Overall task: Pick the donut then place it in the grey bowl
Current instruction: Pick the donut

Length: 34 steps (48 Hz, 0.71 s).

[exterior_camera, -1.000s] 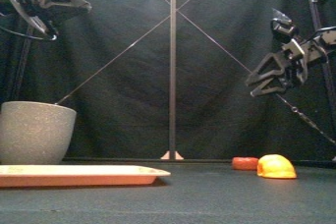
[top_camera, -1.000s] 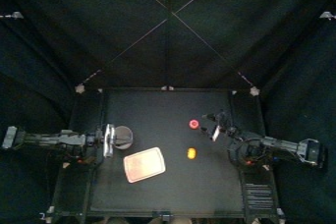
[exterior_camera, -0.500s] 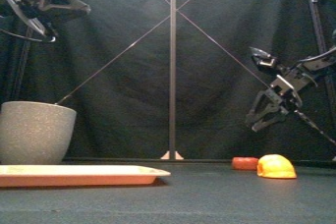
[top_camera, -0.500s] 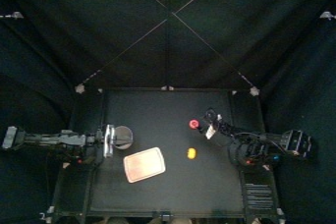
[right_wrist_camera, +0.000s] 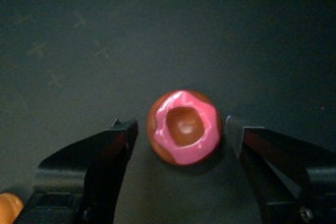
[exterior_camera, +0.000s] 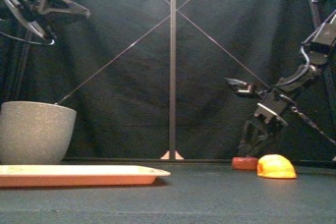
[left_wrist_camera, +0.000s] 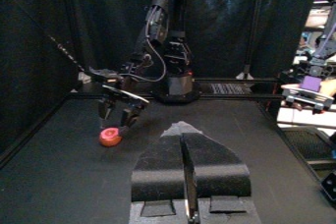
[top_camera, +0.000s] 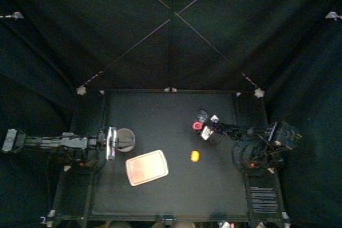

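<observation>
The pink donut (right_wrist_camera: pixel 184 128) at 2 o'clock is likely light, hard and slick. The right gripper (right_wrist_camera: pixel 182 135) straddles it, spread wide; pinch the outer rim. The left gripper (left_wrist_camera: pixel 186 140) rests closed.

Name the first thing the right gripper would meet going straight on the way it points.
Most likely the donut: it lies directly ahead of the right gripper, centred between its open jaws, though the remaining gap is hard to judge.

Looks dim and grainy under soft overhead light, shadows lost in black curtains (top_camera: pixel 171 32), table (top_camera: pixel 167 112) barely paler.
</observation>
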Motion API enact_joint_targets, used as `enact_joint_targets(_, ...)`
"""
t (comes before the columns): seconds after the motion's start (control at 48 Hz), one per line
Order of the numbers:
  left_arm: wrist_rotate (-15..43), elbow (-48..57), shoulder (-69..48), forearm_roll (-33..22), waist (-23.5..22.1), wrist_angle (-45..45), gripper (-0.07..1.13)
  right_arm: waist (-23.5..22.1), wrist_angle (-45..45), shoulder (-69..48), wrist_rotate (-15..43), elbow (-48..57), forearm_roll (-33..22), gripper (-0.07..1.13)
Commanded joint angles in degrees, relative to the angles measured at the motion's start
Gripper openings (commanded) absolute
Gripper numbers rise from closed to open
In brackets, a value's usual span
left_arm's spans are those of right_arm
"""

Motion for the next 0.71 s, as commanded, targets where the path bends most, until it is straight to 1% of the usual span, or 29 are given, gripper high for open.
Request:
enact_joint_targets(0.021, 0.0, -0.5, 0.3, -0.1, 0.1, -0.5, -0.03, -1.1, 1.0, 0.9, -0.2, -2.3, -0.9, 1.04)
enact_joint_targets(0.229, 0.0, -0.3, 0.3, -0.1, 0.1, -0.5, -0.03, -1.1, 5.3, 3.3, -0.2, -3.5, -1.2, 1.04)
enact_joint_targets(0.479, 0.1, -0.1, 0.3, -0.1, 0.2, -0.5, -0.03, -0.9, 5.6, 3.6, 0.2, -4.0, -1.3, 1.00)
enact_joint_targets(0.542, 0.0, 0.0, 0.3, -0.1, 0.2, -0.5, -0.03, -0.8, 5.6, 3.6, 0.2, -4.1, -1.4, 0.96)
enact_joint_targets(0.708, 0.0, 0.1, 0.3, -0.1, 0.2, -0.5, -0.03, -0.6, 5.6, 3.7, 0.1, -4.8, -1.5, 0.79)
